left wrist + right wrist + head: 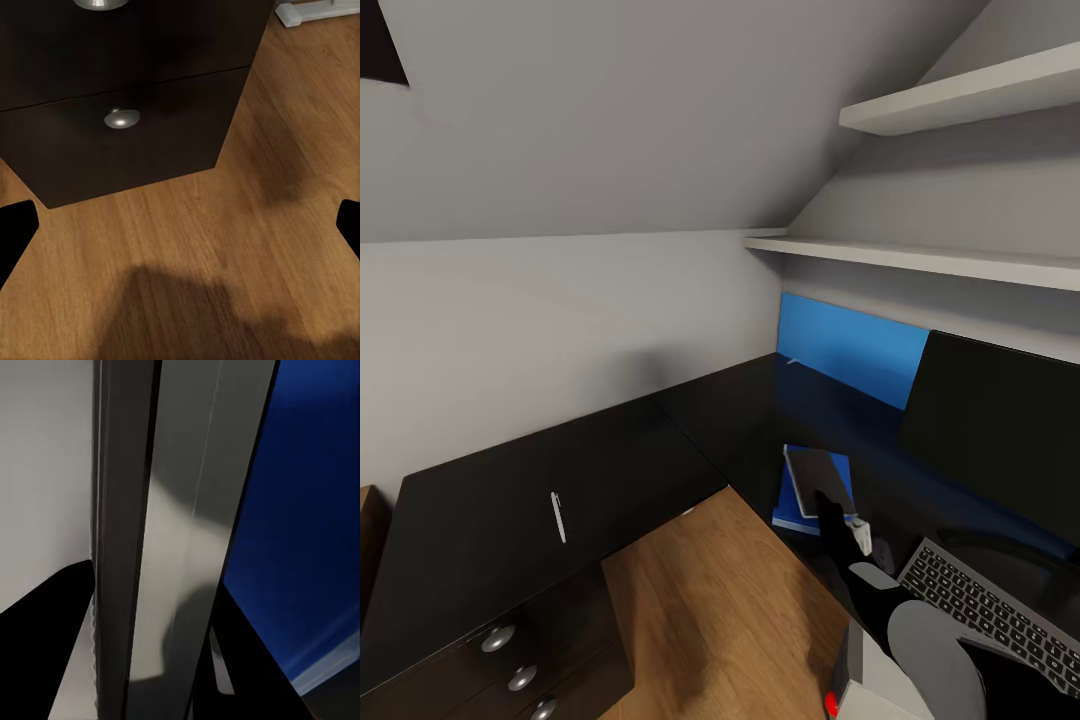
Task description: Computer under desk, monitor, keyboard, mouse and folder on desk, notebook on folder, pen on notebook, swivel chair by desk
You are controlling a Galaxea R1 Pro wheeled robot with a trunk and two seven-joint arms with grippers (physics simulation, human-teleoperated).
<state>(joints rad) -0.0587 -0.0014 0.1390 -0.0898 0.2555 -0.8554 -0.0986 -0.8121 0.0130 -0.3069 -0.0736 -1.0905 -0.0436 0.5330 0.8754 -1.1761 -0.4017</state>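
A dark grey notebook (818, 474) rests over the blue folder (796, 500) on the black desk (740, 420). My right gripper (832, 508) is shut on the notebook's near edge. In the right wrist view the notebook (172, 510) is a grey slab between the black fingers (45, 645), with blue beside it. A white pen (558, 517) lies on the desk's left wing, far from both grippers. The black monitor (1000, 430) stands at the right with the keyboard (985, 610) in front of it. My left gripper (180, 229) hangs open over the wooden floor (187, 247).
Drawers with round metal knobs (498, 638) sit under the desk's left wing, also seen as a knob (121, 118) near my left gripper. Two white shelves (920, 258) hang above the desk. A blue panel (860, 350) lines the back wall. A small white object (862, 535) sits beside my right arm.
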